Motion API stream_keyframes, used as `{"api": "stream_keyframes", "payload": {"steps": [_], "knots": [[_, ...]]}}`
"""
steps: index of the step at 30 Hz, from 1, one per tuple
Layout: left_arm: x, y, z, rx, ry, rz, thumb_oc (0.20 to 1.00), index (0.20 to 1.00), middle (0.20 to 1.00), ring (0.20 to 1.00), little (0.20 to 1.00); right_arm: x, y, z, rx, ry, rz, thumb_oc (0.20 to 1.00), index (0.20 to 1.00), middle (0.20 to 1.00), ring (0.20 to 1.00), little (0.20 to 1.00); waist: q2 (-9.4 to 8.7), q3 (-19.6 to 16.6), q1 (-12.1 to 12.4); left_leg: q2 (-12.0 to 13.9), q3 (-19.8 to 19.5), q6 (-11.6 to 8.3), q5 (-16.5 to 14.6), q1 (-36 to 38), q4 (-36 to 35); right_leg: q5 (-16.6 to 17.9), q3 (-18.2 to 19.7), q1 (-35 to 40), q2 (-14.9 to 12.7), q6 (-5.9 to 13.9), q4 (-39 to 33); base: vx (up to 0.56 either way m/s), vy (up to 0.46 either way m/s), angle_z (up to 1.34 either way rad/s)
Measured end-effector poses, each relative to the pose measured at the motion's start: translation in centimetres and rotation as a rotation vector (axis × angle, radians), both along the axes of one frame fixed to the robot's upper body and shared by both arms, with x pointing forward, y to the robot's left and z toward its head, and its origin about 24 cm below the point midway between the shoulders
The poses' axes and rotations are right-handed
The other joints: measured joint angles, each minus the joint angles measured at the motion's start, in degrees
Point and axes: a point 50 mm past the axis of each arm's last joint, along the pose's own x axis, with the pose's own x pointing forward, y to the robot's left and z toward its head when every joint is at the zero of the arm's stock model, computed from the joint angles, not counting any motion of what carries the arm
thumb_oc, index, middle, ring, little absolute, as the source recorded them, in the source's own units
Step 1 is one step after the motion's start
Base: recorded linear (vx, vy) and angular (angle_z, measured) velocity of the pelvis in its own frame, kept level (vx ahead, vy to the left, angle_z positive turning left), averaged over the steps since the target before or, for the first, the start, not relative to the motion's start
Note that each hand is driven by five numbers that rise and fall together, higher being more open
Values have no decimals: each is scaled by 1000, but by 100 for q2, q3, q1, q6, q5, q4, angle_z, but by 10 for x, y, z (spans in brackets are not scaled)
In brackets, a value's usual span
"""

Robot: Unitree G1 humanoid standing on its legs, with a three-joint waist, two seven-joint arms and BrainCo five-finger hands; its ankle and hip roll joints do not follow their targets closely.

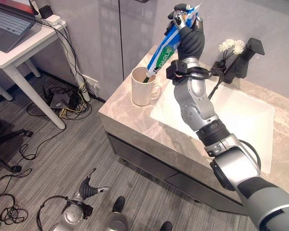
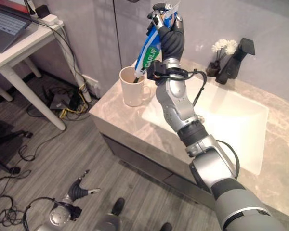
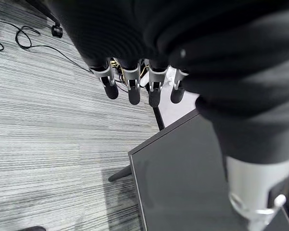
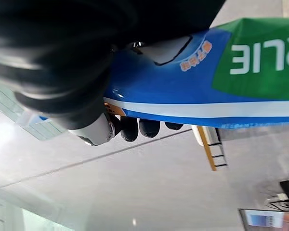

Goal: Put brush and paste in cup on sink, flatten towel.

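Right hand (image 1: 190, 36) fingers clasp the toothpaste tube (image 1: 164, 48), its end inside the cup (image 1: 143, 86).

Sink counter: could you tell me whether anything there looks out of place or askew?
Nothing is spilled or damaged. The toothpaste tube leans steeply, its lower end inside the cup, its top gripped by the right hand. The left hand hangs open well above the floor.

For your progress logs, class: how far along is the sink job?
Done: nothing clearly; no brush or towel visible. In hand: the right hand grips the toothpaste tube, its lower end dipping into the cup on the counter. Left hand idle. Left: release paste, brush, towel.
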Motion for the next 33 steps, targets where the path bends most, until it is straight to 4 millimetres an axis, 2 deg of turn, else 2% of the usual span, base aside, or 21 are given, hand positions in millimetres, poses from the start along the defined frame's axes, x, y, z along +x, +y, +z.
{"api": "stream_keyframes", "payload": {"steps": [4, 13, 17, 23, 33], "knots": [[2, 1, 0, 8, -3, 6, 1000, 1000, 1000, 1000, 1000, 0, 1, 0, -6, 2, 1, 200, 200, 200, 200, 200, -91, 54, 3, 0, 0, 0, 0, -8, 19, 0, 1, 1, -1, 0, 0, 0, 0, 0], [2, 1, -4, 35, 5, 13, 1000, 1000, 1000, 1000, 1000, -1, 12, -3, -51, 8, 22, 200, 200, 200, 200, 200, -165, 83, 6, 0, -1, -2, -1, -11, 40, 1, 2, 5, 4, 0, 1, 0, 0, 0], [1, 3, -6, 45, 16, 19, 1000, 1000, 1000, 1000, 1000, 5, 15, -10, -89, 46, 10, 200, 200, 200, 200, 200, -279, 123, 8, -2, -7, -3, -2, -26, 62, 1, 1, 7, 4, 0, 1, 0, 0, 0], [1, 3, -9, 57, 27, 17, 1000, 1000, 1000, 1000, 1000, 8, 22, -18, -123, 77, 2, 200, 200, 200, 200, 200, -326, 130, 16, -4, -12, -4, -3, -74, 91, 2, -8, -13, 9, 0, 1, 0, 0, 0], [3, 1, -11, 66, 33, 8, 1000, 1000, 1000, 1000, 1000, 11, 22, -23, -160, 88, -26, 200, 200, 200, 200, 200, -423, 165, 102, -4, -15, -5, -4, -108, 93, 4, -8, -50, 10, -2, 1, 0, 0, 0]]}}
